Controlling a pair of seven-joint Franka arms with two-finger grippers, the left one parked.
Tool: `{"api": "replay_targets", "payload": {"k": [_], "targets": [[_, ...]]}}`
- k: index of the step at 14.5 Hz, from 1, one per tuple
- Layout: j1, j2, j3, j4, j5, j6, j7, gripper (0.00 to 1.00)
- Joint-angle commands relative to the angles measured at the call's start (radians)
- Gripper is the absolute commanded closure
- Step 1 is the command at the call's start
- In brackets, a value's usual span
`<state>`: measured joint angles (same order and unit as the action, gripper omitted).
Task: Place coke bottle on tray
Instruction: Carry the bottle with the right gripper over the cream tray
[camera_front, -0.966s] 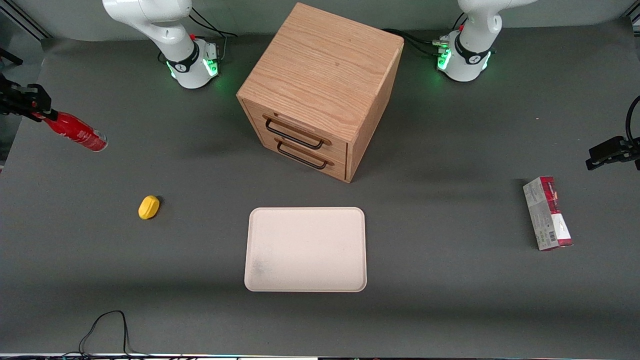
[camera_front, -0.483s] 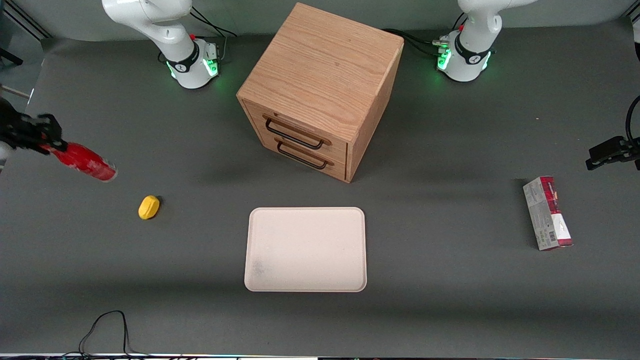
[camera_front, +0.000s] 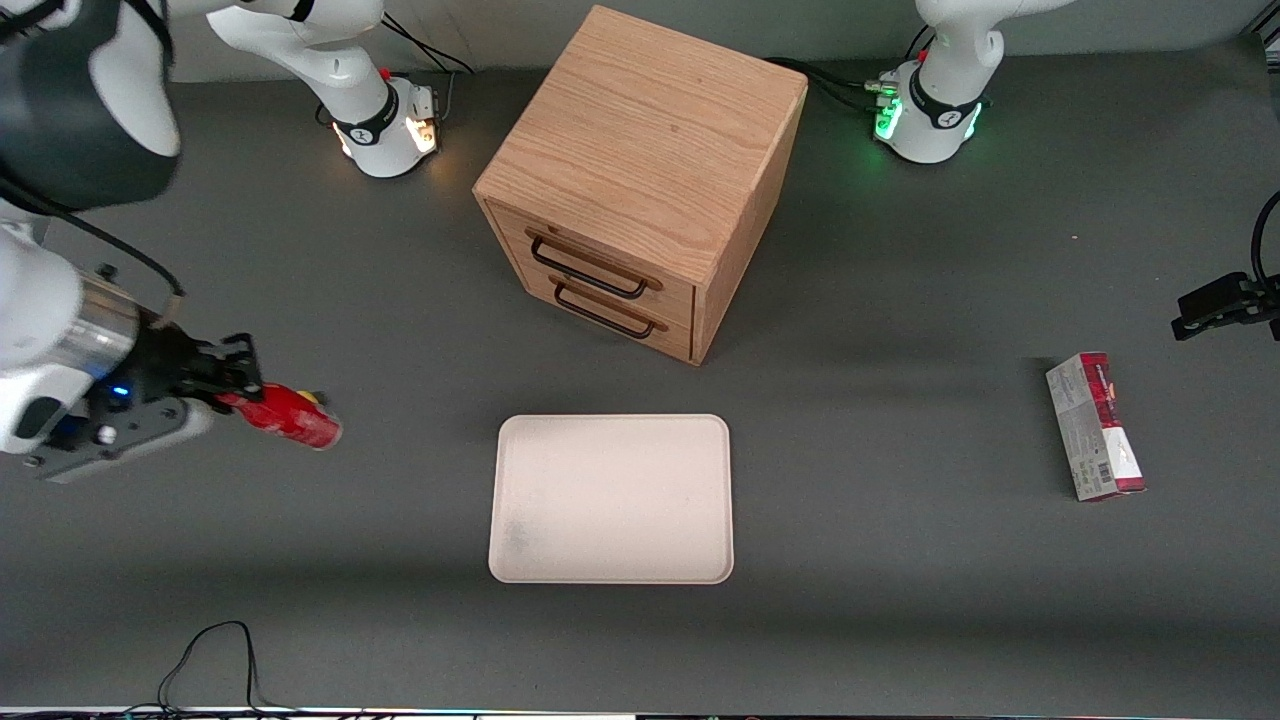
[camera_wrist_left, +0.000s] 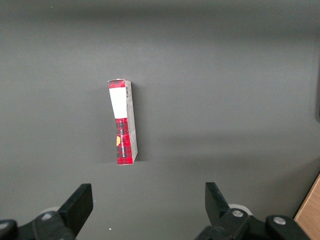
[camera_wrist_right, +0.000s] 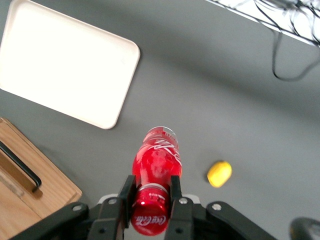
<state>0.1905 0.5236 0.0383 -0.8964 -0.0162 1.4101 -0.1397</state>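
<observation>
My right gripper (camera_front: 232, 385) is shut on the neck of the red coke bottle (camera_front: 290, 417) and holds it upright in the air, base pointing down at the table. It hangs toward the working arm's end of the table, short of the cream tray (camera_front: 611, 498). In the right wrist view the fingers (camera_wrist_right: 126, 193) clamp the bottle (camera_wrist_right: 156, 165) just below its red cap, with the tray (camera_wrist_right: 65, 62) ahead and nothing on it.
A yellow lemon-shaped object (camera_wrist_right: 219, 173) lies on the table under the bottle, mostly hidden by it in the front view. A wooden drawer cabinet (camera_front: 640, 180) stands farther from the front camera than the tray. A red-and-grey carton (camera_front: 1094, 425) lies toward the parked arm's end.
My gripper has carried the bottle nearer to the front camera and toward the tray, from the table's edge to above the yellow object. The arm's body now shows in the front view.
</observation>
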Motion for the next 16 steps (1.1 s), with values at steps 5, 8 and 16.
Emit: {"api": "replay_targets", "payload": {"k": [5, 8, 16], "targets": [[0.156, 0.093, 0.000, 0.079, -0.027, 0.081, 0.144, 1.00], [0.191, 0.108, 0.002, 0.079, -0.027, 0.111, 0.155, 1.00], [0.202, 0.272, 0.005, 0.076, -0.027, 0.282, 0.155, 1.00]]}}
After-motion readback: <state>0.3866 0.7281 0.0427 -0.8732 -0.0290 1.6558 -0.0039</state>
